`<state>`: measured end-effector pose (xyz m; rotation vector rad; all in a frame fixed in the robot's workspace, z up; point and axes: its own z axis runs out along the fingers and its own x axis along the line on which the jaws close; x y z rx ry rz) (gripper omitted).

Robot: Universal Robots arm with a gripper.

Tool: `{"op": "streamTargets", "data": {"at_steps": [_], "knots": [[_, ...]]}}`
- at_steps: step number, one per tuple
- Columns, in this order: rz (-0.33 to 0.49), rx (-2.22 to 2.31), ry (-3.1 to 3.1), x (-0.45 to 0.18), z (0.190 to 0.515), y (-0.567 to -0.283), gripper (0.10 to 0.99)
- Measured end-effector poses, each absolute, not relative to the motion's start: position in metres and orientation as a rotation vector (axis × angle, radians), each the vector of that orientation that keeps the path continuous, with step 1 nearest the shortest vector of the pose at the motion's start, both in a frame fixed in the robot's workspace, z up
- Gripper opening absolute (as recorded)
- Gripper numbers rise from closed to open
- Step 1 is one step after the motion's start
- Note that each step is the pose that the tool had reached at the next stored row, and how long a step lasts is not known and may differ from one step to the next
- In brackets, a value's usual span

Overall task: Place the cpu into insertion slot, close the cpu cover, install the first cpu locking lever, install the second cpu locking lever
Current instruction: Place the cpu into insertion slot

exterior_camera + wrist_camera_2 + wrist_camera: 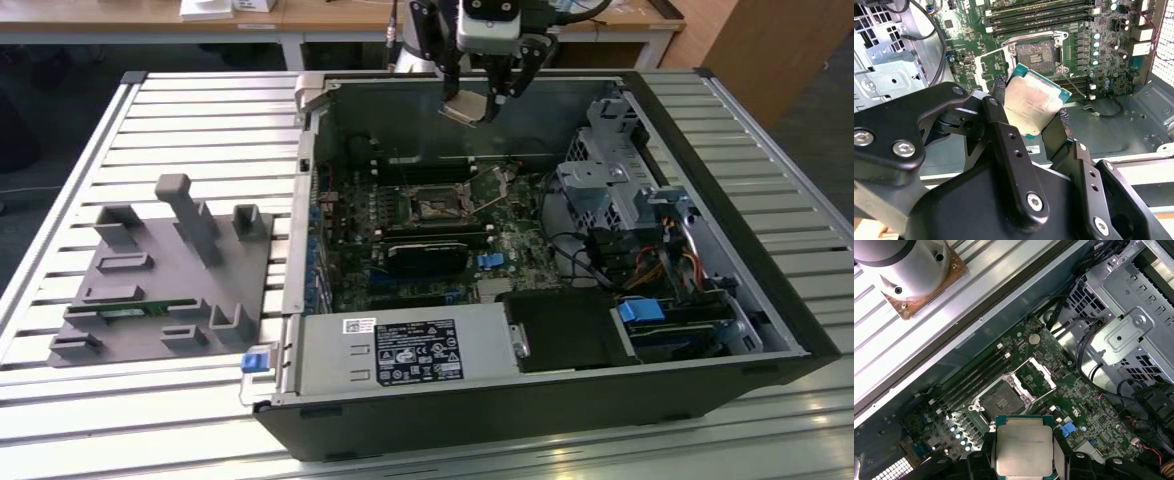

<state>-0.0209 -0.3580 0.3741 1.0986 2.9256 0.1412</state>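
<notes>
We see the gripper (475,100) at the top centre of the exterior view. Its two fingers (999,86) are clamped on opposite edges of the cpu (465,109), which hangs tilted over the far wall of the open computer case (534,410). In both wrist views the cpu (1033,102) (1024,447) is held in the air, apart from the motherboard (400,245). Mid-frame in the exterior view lies the insertion slot (434,206). The cpu cover (1038,374) stands swung up just beside it. At the exterior view's left, a grey fixture block (160,290) rests on the slatted table (134,120).
</notes>
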Motion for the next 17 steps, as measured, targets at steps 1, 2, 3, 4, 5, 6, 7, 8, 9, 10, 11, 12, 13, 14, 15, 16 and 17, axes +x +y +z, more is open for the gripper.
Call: {"op": "streamTargets", "data": {"at_steps": [1, 2, 3, 4, 5, 6, 7, 8, 9, 10, 11, 12, 13, 14, 15, 16, 17], "knots": [[0.141, 1.106, 2.922, -0.0209, 0.3740, -0.3580, 0.541], [0.141, 1.113, 2.920, -0.0209, 0.3740, -0.3580, 0.541], [0.141, 1.120, 2.917, -0.0209, 0.3740, -0.3580, 0.541], [0.141, 1.126, 2.914, -0.0209, 0.3740, -0.3580, 0.541], [0.141, 1.132, 2.912, -0.0209, 0.3740, -0.3580, 0.541], [0.141, 1.139, 2.909, -0.0210, 0.3740, -0.3580, 0.541], [0.141, 1.145, 2.906, -0.0209, 0.3740, -0.3580, 0.541], [0.141, 1.152, 2.903, -0.0209, 0.3739, -0.3580, 0.541], [0.141, 1.158, 2.901, -0.0209, 0.3739, -0.3580, 0.541], [0.140, 1.164, 2.898, -0.0210, 0.3739, -0.3580, 0.541], [0.140, 1.170, 2.895, -0.0209, 0.3739, -0.3580, 0.541], [0.140, 1.176, 2.893, -0.0210, 0.3738, -0.3580, 0.541], [0.140, 1.182, 2.890, -0.0209, 0.3738, -0.3580, 0.541], [0.140, 1.188, 2.887, -0.0210, 0.3738, -0.3580, 0.541], [0.140, 1.194, 2.885, -0.0209, 0.3738, -0.3580, 0.541], [0.140, 1.200, 2.882, -0.0209, 0.3738, -0.3580, 0.541], [0.140, 1.206, 2.879, -0.0209, 0.3738, -0.3580, 0.541]]}}
